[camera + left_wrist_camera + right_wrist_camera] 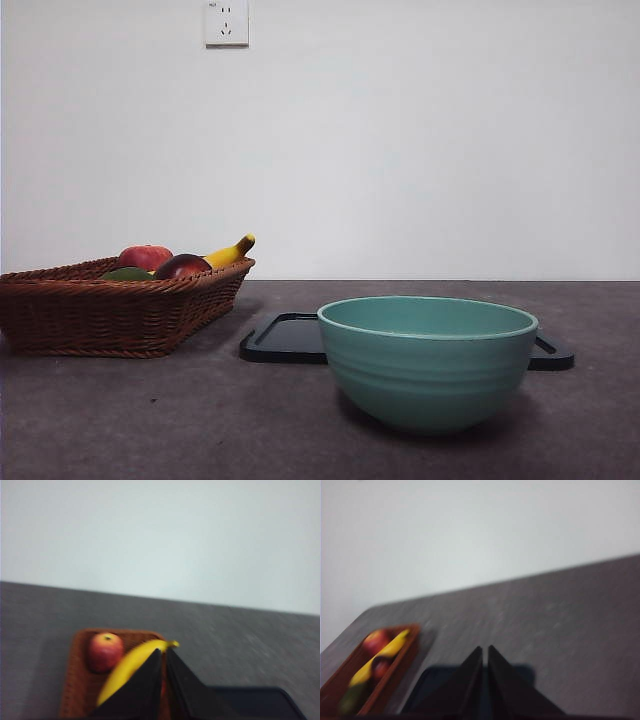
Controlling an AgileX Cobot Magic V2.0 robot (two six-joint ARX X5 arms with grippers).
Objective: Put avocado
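The avocado [128,273] lies in the wicker basket [110,310] at the left of the table, only its dull green top showing over the rim. In the right wrist view the avocado [351,698] is a blurred olive shape at the basket's near end. My left gripper [163,650] is held high, short of the basket [76,680], pointing forward, jaws shut and empty. My right gripper [485,648] is held high, short of the black tray [437,685], pointing forward, shut with nothing in it. Neither arm shows in the front view.
Sharing the basket are a red apple [145,257], a dark red-purple fruit [182,266] and a banana [230,252]. A teal bowl [428,360] stands in front at centre-right, with the flat black tray [285,338] behind it. The wall is behind the table.
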